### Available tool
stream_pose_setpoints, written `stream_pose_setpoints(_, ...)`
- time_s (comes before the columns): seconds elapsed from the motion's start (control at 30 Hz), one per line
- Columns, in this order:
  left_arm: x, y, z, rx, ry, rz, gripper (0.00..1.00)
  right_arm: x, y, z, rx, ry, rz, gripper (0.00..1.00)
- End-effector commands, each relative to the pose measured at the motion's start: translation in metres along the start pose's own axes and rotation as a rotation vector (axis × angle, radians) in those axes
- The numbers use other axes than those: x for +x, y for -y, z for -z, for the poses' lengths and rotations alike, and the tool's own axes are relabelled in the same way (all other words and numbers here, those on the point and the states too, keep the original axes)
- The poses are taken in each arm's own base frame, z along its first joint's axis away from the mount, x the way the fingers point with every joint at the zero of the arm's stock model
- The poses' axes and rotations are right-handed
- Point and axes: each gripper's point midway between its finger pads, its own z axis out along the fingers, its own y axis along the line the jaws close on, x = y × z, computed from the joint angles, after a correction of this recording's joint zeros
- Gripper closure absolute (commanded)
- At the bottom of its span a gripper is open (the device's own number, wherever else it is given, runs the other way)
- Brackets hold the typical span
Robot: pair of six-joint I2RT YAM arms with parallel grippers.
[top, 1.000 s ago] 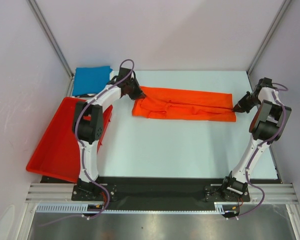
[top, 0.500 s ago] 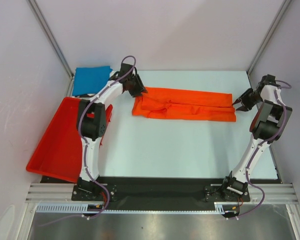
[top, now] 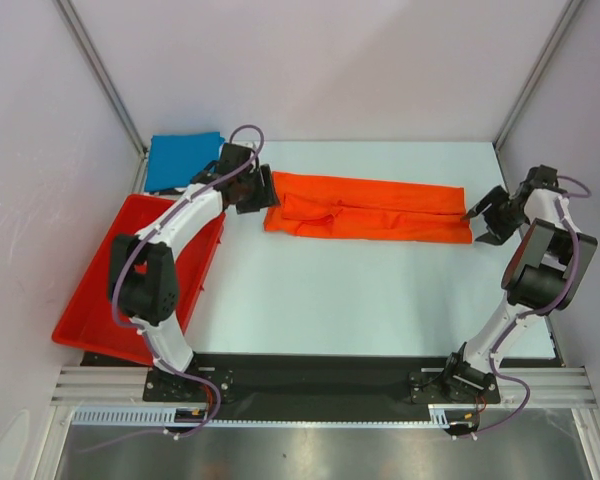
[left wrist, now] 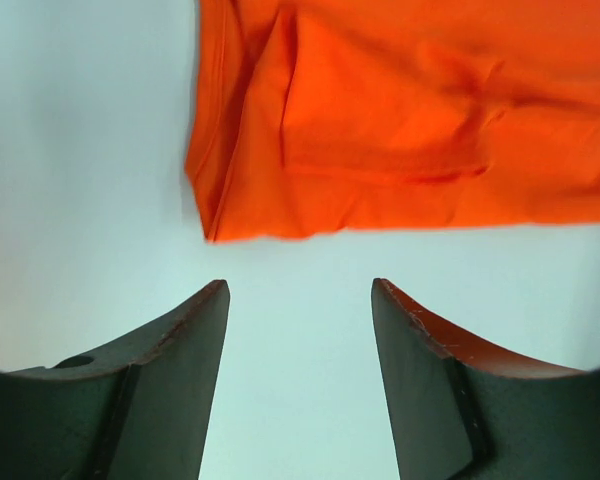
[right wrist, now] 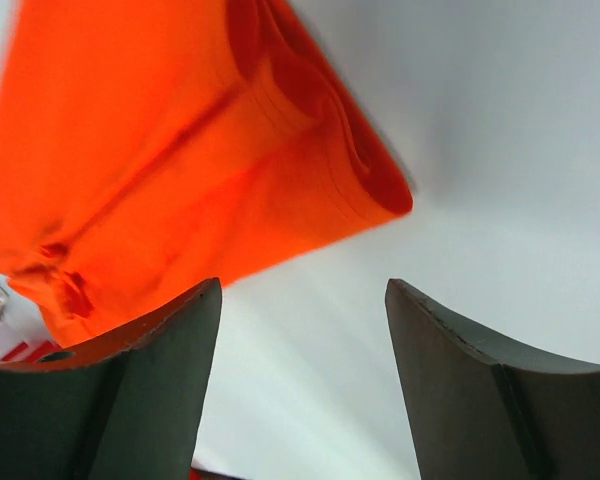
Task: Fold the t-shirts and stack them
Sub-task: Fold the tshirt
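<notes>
An orange t-shirt [top: 370,209] lies folded into a long strip across the far half of the table. My left gripper [top: 265,190] stands open just off the strip's left end, nothing between its fingers; in the left wrist view the orange t-shirt [left wrist: 410,120] lies ahead of the left gripper [left wrist: 300,290]. Off the strip's right end, my right gripper [top: 480,218] is open and empty too; its wrist view shows the orange t-shirt [right wrist: 170,150] beyond the right gripper [right wrist: 302,288]. A blue t-shirt [top: 180,160] lies folded at the far left corner.
A red bin [top: 115,285] sits tilted along the table's left edge, under the left arm. Metal frame posts rise at the back corners, and grey walls close in on both sides.
Both grippers have let go of the orange t-shirt's ends and opened. Each has risen a little, and the strip now lies flat on the table.
</notes>
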Motion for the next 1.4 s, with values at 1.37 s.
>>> stream_pose_setpoints(1.37, 0.053, -0.052, -0.086, 0.025, -0.191, 0.400, 0.72, 0.008, 0.023, -0.053, -0.019, 0.023, -0.046, 0.53)
